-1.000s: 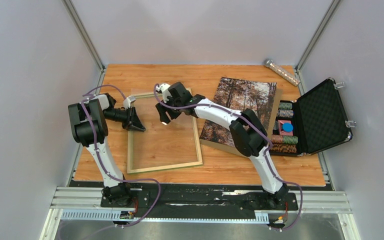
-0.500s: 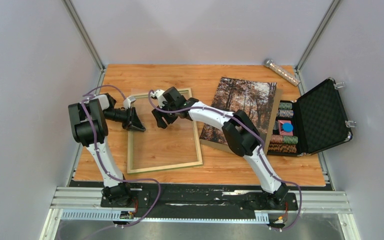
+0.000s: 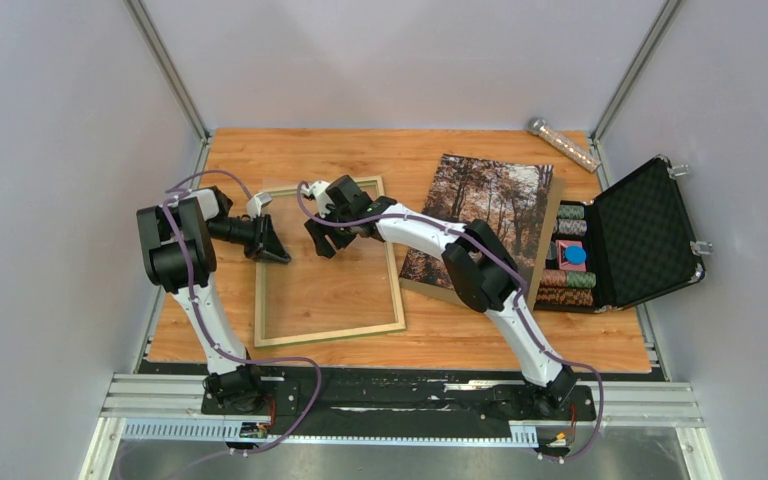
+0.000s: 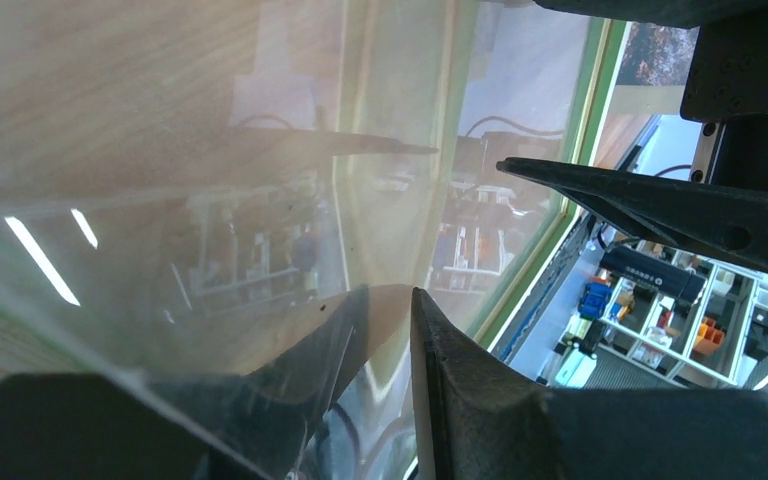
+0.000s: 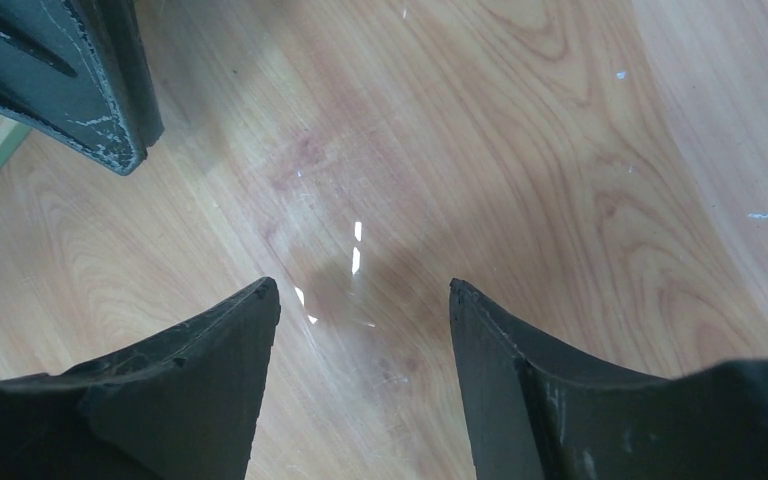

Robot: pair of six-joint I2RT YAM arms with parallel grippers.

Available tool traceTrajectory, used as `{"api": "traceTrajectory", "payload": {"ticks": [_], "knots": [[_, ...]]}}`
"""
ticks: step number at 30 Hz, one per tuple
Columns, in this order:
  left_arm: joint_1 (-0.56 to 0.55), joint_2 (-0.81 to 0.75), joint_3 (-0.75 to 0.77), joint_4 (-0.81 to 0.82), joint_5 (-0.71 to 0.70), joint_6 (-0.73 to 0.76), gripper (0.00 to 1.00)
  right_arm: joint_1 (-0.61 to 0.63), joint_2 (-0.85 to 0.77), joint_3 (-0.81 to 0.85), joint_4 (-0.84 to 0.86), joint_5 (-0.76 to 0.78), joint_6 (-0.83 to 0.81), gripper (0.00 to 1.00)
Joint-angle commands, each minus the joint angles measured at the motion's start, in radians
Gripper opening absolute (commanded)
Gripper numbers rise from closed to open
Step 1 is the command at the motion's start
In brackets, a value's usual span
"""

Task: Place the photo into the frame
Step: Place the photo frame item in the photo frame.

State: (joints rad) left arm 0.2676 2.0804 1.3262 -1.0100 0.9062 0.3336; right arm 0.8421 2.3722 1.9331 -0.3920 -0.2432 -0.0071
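Note:
The frame (image 3: 330, 333) lies flat left of centre, pale wood side up, with a clear pane inside it. My left gripper (image 3: 278, 250) is at its left rail. In the left wrist view it (image 4: 390, 295) is shut on the edge of the clear pane (image 4: 260, 180), with one finger seen through the pane. The frame's green rail (image 4: 590, 120) shows beyond. My right gripper (image 3: 323, 243) is open over the upper left of the pane, close to the left one; it is empty in the right wrist view (image 5: 360, 290). The photo (image 3: 485, 205) lies face up to the right.
The photo rests on a brown backing board (image 3: 549, 225). An open black case (image 3: 645, 230) with poker chips (image 3: 570, 255) stands at the right. A clear tube (image 3: 563, 143) lies at the back right. The left gripper's finger (image 5: 70, 70) is near the right gripper.
My right gripper has come down lower over the pane, then held still. The left gripper, frame and photo have not moved.

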Motion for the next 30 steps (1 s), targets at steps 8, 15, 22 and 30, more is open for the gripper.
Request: {"api": "traceTrajectory", "payload": {"ticks": [8,15,22,30], "knots": [[-0.008,-0.005,-0.004,0.002,-0.008,-0.002,0.37,0.003,0.022,0.016,0.009,0.025,-0.022,0.64],[-0.008,-0.016,-0.005,-0.006,-0.024,0.001,0.45,-0.003,0.016,0.006,0.009,0.025,-0.020,0.64],[-0.007,-0.042,-0.005,-0.020,-0.045,0.002,0.54,-0.012,0.018,-0.002,0.009,0.023,-0.012,0.63],[-0.007,-0.077,0.006,-0.040,-0.075,0.003,0.66,-0.020,0.020,-0.008,0.010,0.018,-0.001,0.63]]}}
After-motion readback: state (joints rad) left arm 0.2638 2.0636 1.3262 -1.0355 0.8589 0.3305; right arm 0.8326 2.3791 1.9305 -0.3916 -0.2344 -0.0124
